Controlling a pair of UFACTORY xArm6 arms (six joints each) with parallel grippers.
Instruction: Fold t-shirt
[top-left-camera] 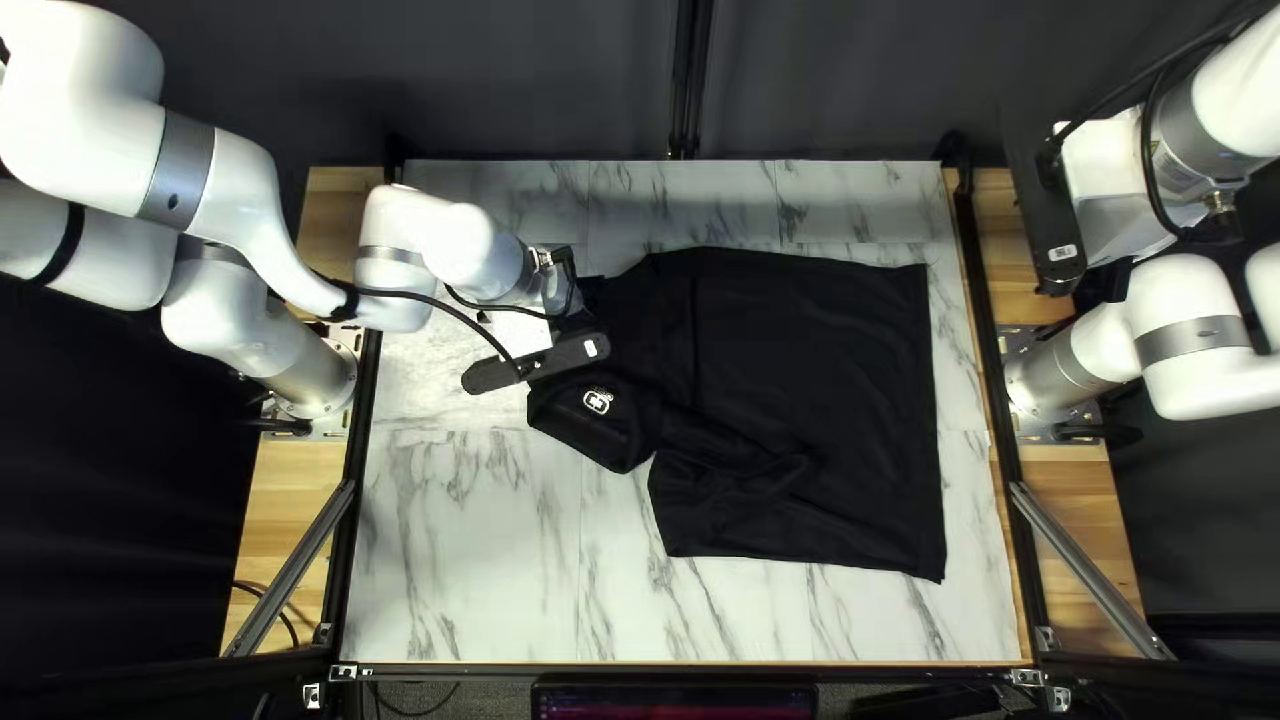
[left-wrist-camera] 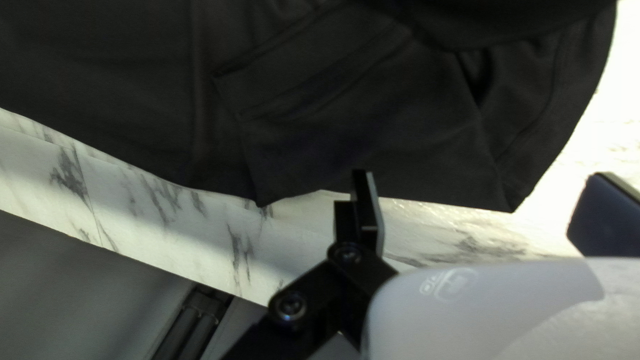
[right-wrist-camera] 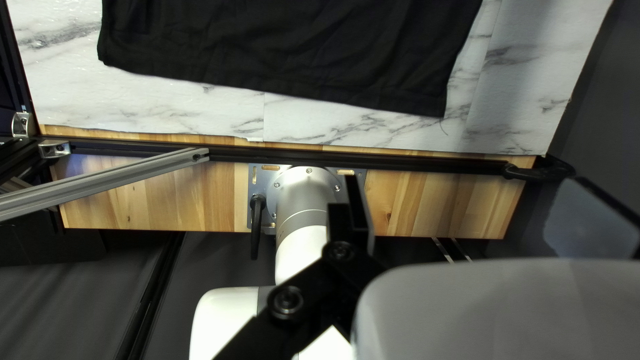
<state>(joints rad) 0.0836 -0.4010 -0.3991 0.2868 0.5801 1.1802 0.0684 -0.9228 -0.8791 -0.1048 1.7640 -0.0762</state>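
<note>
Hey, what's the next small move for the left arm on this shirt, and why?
I'd ease the left jaws down and slightly forward to the black T-shirt's edge, probably ready to pinch it. They stand apart with no cloth gripped, and that edge lies just ahead. The body is still spread out, so folding likely needs a hold there first.

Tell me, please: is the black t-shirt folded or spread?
Partly spread: in the top left view the t-shirt lies mostly flat, but is rumpled and overlaps itself near my left gripper.
</note>
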